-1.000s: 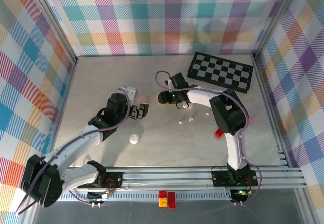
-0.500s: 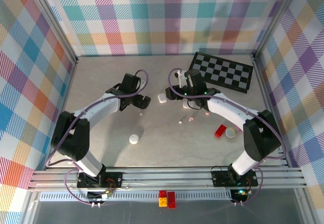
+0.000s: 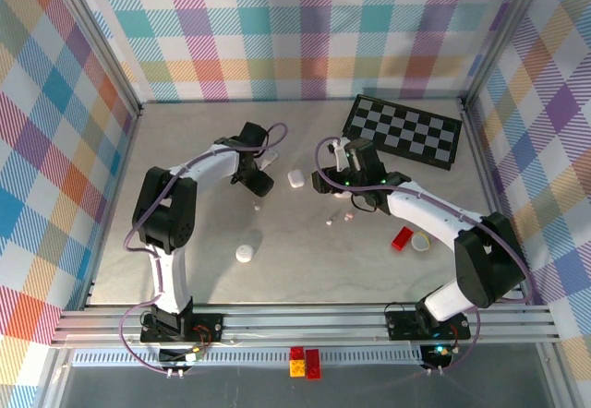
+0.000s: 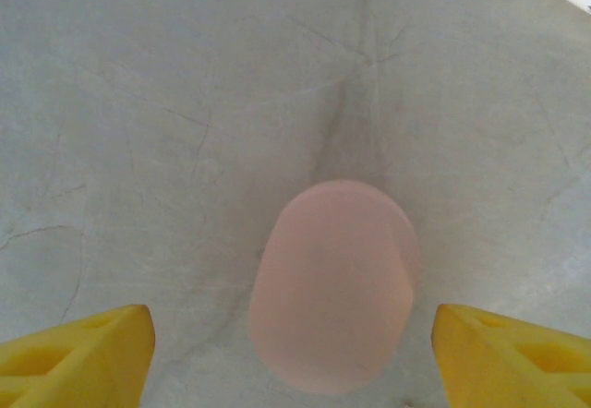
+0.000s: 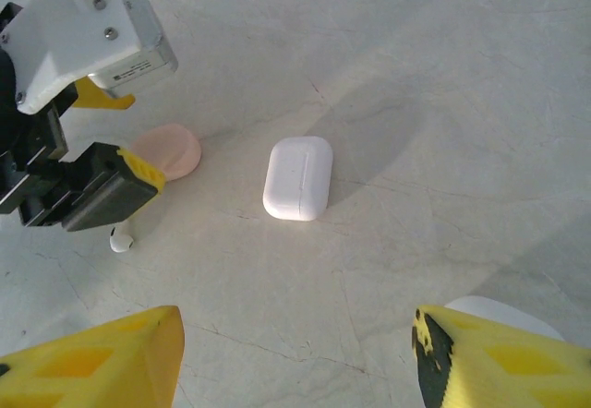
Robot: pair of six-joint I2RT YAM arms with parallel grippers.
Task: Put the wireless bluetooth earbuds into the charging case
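Observation:
A pale pink charging case (image 4: 332, 283) lies shut on the table between the yellow fingertips of my left gripper (image 4: 291, 339). The jaws are open, with a gap on each side of the case. In the right wrist view the pink case (image 5: 171, 150) lies just left of a shut white charging case (image 5: 297, 177). My left gripper (image 5: 111, 182) is over the pink case's edge, and one white earbud (image 5: 120, 239) lies beside it. My right gripper (image 5: 295, 343) is open and empty, back from the white case (image 3: 295, 177). Two more earbuds (image 3: 330, 221) (image 3: 348, 215) lie near the right arm.
A chessboard (image 3: 402, 131) lies at the back right. A red block (image 3: 402, 238) and a pale ring (image 3: 422, 241) sit by the right arm. A small white round thing (image 3: 244, 253) lies nearer the front. Checked walls close in three sides.
My left gripper has swung to the far middle and come over the pink case, its jaws narrowing. My right gripper has drawn back to the right from the white case.

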